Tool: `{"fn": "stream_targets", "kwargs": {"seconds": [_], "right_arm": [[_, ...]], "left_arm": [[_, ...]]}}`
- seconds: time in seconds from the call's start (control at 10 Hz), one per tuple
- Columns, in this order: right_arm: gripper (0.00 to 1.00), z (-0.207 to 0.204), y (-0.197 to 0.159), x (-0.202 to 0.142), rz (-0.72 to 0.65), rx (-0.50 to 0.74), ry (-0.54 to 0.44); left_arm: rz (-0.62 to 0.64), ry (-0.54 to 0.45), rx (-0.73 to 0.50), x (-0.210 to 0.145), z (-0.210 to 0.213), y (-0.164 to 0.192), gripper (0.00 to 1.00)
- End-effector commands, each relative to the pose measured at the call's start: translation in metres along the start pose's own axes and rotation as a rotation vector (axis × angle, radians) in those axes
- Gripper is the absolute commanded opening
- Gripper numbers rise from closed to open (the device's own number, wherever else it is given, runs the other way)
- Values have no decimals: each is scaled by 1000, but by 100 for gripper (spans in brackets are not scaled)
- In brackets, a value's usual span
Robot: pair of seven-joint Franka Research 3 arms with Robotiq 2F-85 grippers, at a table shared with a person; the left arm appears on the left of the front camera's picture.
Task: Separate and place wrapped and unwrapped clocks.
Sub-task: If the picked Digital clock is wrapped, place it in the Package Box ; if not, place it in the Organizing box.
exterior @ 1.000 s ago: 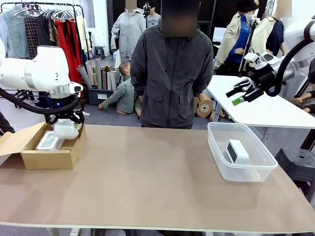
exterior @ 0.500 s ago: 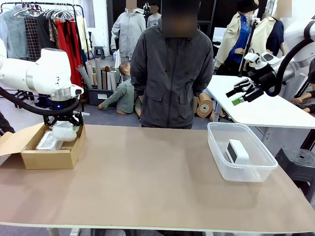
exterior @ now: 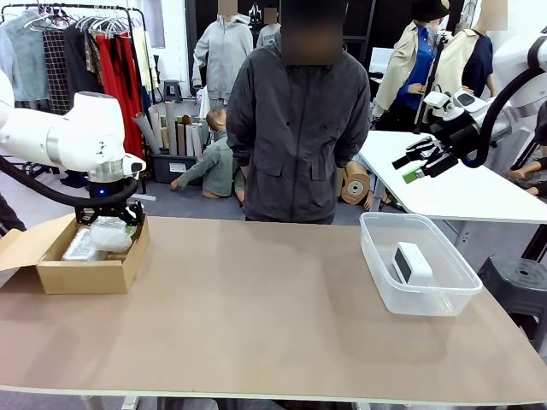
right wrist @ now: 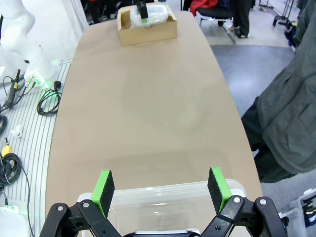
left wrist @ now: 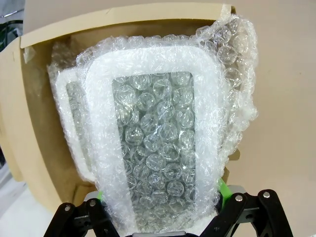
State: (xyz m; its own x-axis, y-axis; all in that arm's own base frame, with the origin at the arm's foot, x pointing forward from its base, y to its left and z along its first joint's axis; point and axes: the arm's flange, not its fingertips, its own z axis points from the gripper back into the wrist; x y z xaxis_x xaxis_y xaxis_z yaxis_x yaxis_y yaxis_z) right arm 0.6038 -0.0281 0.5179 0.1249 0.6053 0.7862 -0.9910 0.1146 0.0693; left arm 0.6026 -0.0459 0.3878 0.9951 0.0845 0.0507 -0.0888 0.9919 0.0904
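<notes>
My left gripper (exterior: 108,217) is shut on a bubble-wrapped clock (exterior: 110,232) and holds it low inside the brown cardboard box (exterior: 85,275). In the left wrist view the held wrapped clock (left wrist: 158,158) stands between my green pads (left wrist: 223,189), with a second wrapped clock (left wrist: 68,111) lying behind it in the box (left wrist: 29,128). The unwrapped white clock (exterior: 412,262) lies in the clear plastic tub (exterior: 376,256) at the right. My right gripper (exterior: 419,164) hangs open, high above the tub's far side, nothing between its fingers (right wrist: 103,190).
A person in a dark jacket (exterior: 299,128) stands at the table's far edge, hands out of sight. The right wrist view looks down the bare table (right wrist: 148,113) over the tub (right wrist: 148,210) toward the cardboard box (right wrist: 146,27). A white table (exterior: 453,184) stands behind at right.
My left gripper has sunk lower with the wrapped clock, down into the cardboard box. The right arm and the person have not moved.
</notes>
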Motion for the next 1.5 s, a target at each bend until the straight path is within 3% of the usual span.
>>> {"fn": "stream_targets", "kwargs": {"seconds": [0.0, 0.6, 0.7, 1.1, 1.2, 1.4], "right_arm": [[100, -1, 1, 2, 3, -15, 3], [100, -1, 1, 2, 3, -15, 3], [100, -1, 1, 2, 3, -15, 3], [100, -1, 1, 2, 3, -15, 3], [100, -1, 1, 2, 3, -15, 3], [100, -1, 1, 2, 3, -15, 3]], "left_arm": [[-26, -15, 16, 2, -6, 4, 0], [-49, 16, -17, 11, -28, -3, 0], [-51, 20, -21, 11, -28, -2, 12], [-39, 5, -27, 10, -27, -3, 89], [-36, 1, -24, 9, -25, -2, 100], [-25, -17, -18, 4, -18, -1, 100]]}}
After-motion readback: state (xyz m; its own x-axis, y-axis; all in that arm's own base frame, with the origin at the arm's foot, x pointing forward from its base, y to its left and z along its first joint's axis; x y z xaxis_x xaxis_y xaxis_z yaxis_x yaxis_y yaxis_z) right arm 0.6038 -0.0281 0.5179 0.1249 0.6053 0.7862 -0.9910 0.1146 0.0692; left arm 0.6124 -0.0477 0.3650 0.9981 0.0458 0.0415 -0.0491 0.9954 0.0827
